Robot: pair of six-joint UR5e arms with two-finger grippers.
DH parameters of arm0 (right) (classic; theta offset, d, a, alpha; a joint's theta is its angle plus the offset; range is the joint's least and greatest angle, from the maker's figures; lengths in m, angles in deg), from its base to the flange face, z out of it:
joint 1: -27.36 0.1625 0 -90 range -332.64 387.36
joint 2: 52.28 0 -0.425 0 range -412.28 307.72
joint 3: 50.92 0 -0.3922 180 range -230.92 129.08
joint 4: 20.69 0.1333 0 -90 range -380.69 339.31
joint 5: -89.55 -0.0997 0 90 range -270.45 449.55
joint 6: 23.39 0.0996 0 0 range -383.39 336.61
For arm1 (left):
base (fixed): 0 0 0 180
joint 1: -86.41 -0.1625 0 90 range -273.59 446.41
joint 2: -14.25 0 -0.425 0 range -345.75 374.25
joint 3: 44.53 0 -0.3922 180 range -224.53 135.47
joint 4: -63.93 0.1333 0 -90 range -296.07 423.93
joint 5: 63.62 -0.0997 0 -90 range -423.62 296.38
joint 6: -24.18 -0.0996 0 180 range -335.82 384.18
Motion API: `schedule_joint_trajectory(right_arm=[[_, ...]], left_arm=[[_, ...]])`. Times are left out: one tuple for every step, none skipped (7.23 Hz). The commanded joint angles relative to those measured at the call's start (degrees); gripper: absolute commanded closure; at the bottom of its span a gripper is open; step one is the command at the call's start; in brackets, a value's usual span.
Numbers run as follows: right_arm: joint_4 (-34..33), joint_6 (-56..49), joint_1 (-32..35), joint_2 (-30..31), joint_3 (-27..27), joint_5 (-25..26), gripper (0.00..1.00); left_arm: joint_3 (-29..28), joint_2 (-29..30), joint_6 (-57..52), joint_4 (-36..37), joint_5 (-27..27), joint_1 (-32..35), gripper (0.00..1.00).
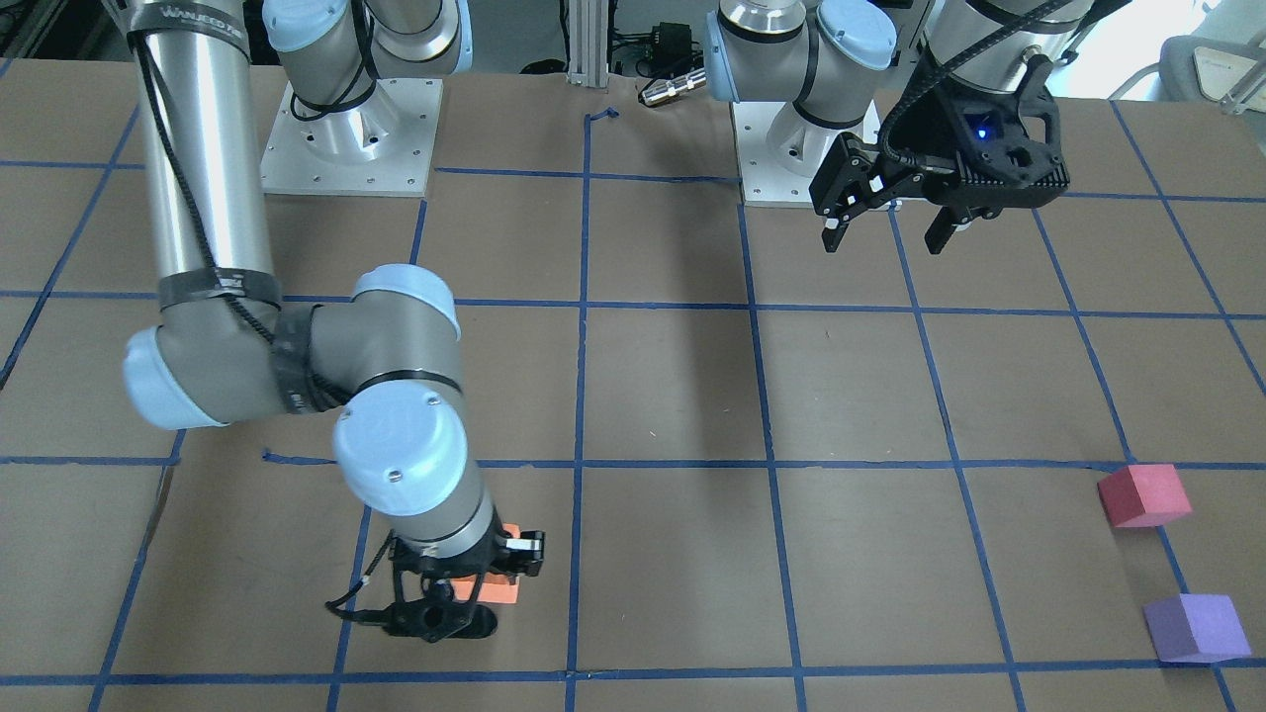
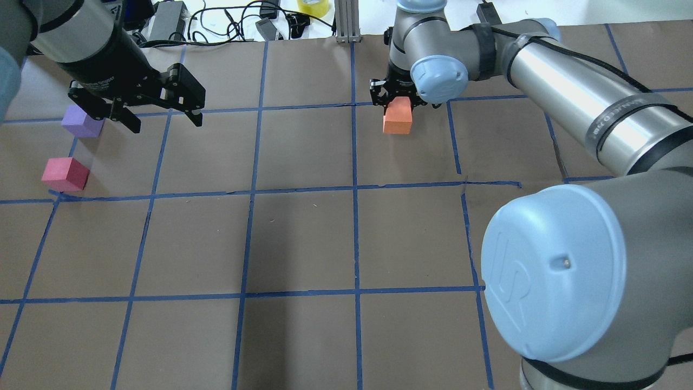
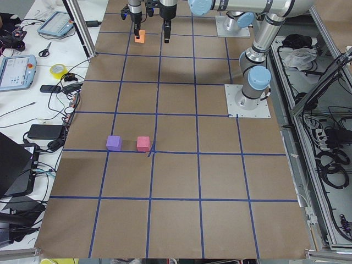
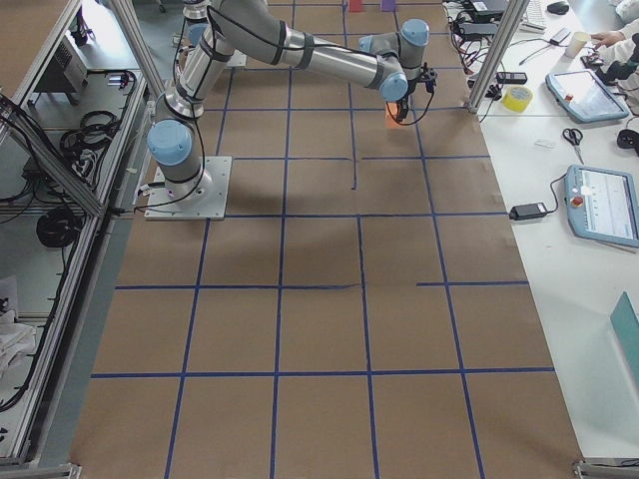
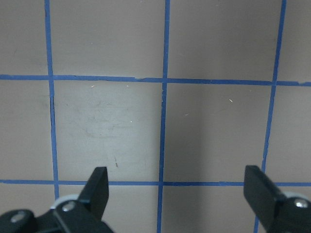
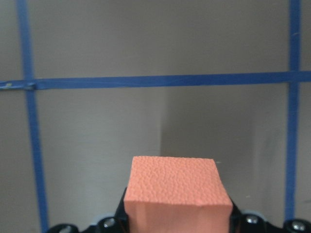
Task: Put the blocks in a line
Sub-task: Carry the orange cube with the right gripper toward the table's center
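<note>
Bright, even overhead light; every view is usable.
Soft, broad shadows on the brown table (image 2: pixel 303 238): a dark band runs near to far through the middle of the overhead view, edges diffuse. Glare streak on the right arm's metal tube (image 2: pixel 563 81). Strip beyond the table's far edge is almost blown out white. Right wrist view: orange block (image 6: pixel 177 189) grain sharp, tape lines (image 6: pixel 160 80) behind slightly soft. Side views coarse on far detail.

The left arm (image 2: pixel 70 38) is hanging with its wrist pointing straight down. The left gripper (image 1: pixel 890 235) is holding its two fingers wide apart and is gripping nothing. The right arm (image 2: pixel 563 92) is stretching far forward, and the right gripper (image 2: pixel 398 107) is pointing down and clamping the orange block (image 2: pixel 397 120) between its fingers.
</note>
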Motion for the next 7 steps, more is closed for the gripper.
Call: schedule_joint_trajectory(right_arm=[[-0.40,8.87,7.26,-0.36,0.80,-0.25,0.80],[-0.49,11.08,8.16,-1.76,0.98,-0.25,0.80],[-1.80,11.02,8.34,-2.81,0.98,-0.25,0.79],[-2.33,11.10,8.34,-3.78,0.98,-0.25,0.74],[-3.73,9.89,8.34,-4.49,0.98,-0.17,0.74],[-4.27,6.92,8.25,-4.93,0.98,0.01,0.74],[-4.71,6.10,8.25,-5.11,0.98,0.10,0.74]], left_arm=[[-0.07,-0.09,0.00,-0.02,0.00,-0.07,0.00],[-0.07,-0.09,0.00,0.06,0.00,-0.07,0.00],[-0.07,-0.09,0.00,0.07,0.00,-0.07,0.00],[-0.07,-0.09,0.00,0.07,0.00,-0.07,0.00],[-0.07,-0.09,0.00,0.07,0.00,-0.07,0.00],[-0.07,-0.09,0.00,0.07,0.00,-0.07,0.00],[-0.07,-0.09,0.00,-0.02,0.00,-0.07,0.00]])
